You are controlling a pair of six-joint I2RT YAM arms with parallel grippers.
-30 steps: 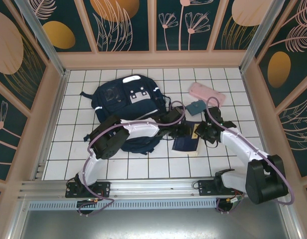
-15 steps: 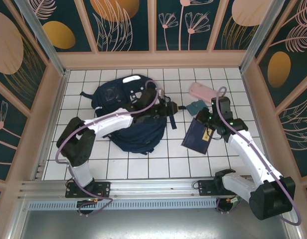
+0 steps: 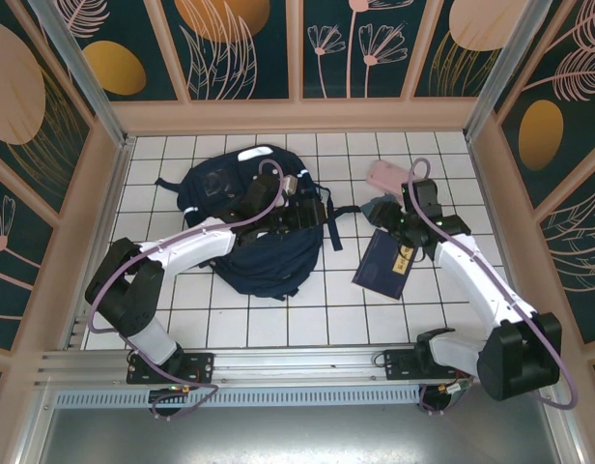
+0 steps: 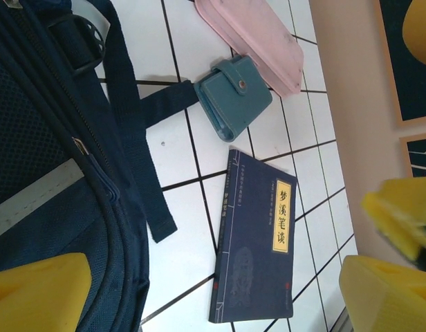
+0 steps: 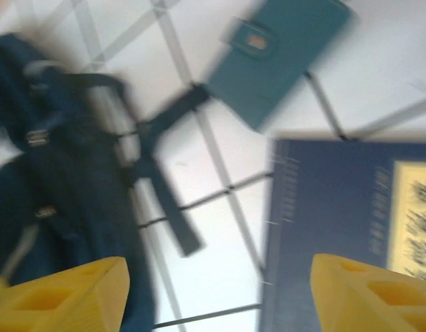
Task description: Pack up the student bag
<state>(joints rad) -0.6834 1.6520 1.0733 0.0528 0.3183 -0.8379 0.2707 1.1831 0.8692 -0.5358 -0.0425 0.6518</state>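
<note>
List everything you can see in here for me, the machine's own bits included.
student bag: one, dark navy with white stripes, lying left of centre on the table
book: one, dark blue with a yellow title label, flat on the tiles right of the bag
wallet: one, teal, beyond the book
pencil case: one, pink, beside the wallet, towards the back
table: one, white tiles
wall panels: dark teal with orange and pink plant shapes, on three sides
left gripper: one, yellow fingers, open, by the bag's right edge
right gripper: one, yellow fingers, open, over the book's edge
</note>
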